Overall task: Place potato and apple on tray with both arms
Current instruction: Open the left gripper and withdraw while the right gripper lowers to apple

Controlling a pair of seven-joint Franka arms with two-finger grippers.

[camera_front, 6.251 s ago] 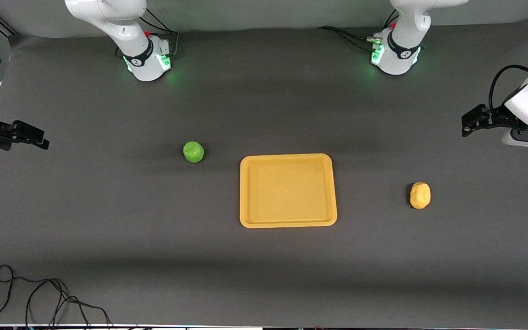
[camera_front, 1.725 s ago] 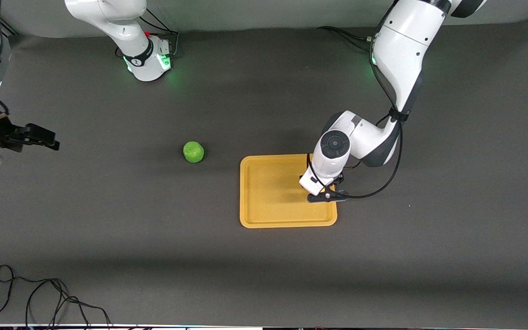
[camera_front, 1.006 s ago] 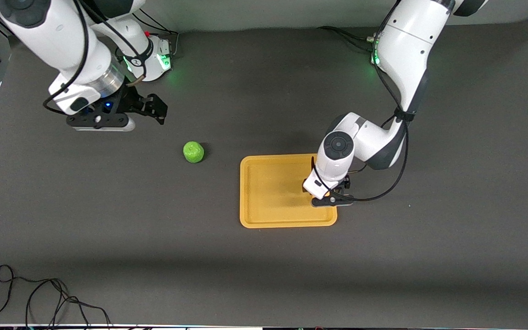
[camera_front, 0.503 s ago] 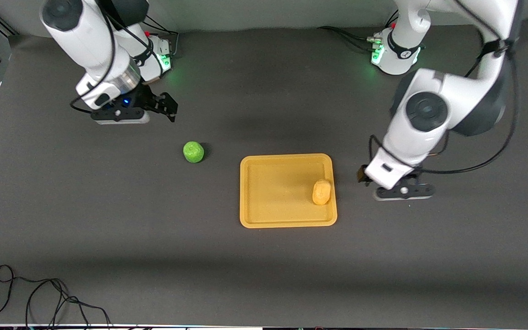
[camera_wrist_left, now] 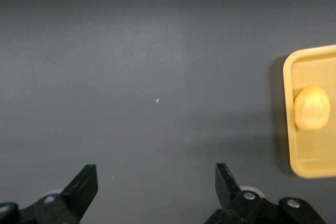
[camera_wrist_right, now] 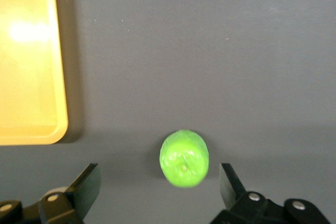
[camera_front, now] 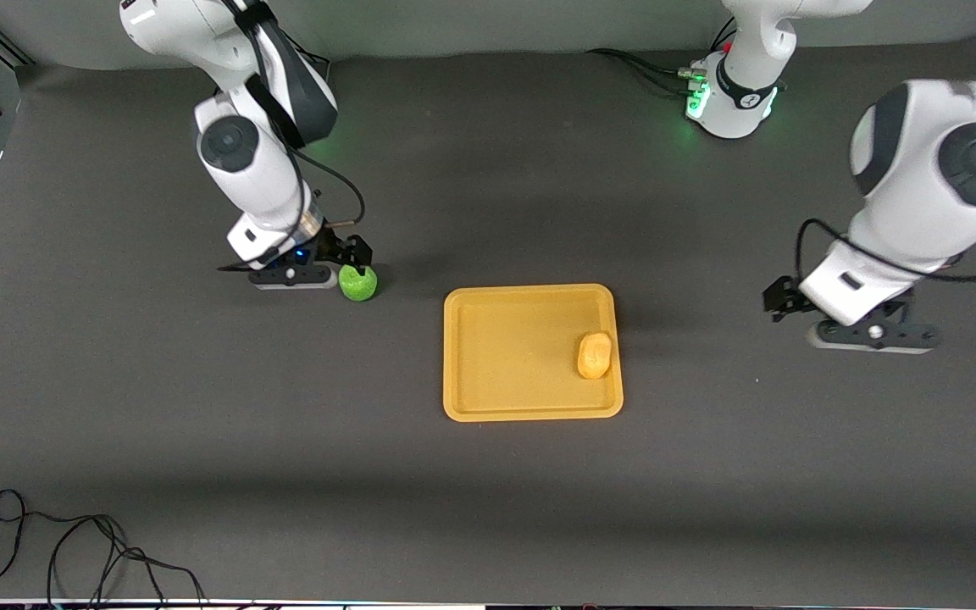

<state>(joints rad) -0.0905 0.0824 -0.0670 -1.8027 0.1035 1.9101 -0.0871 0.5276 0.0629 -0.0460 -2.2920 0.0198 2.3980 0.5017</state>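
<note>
- Your potato (camera_front: 595, 355) lies inside the tray (camera_front: 488, 407), at the tray's 3 o'clock rim.
- Your apple (camera_front: 358, 283) sits on the table at the tray's 10 o'clock.
- Your right gripper (camera_front: 351, 257) hovers over the apple, jaws wide, nothing held.
- Your left gripper (camera_front: 778, 298) hangs over bare table at the tray's 3 o'clock, jaws wide, nothing held.
</note>
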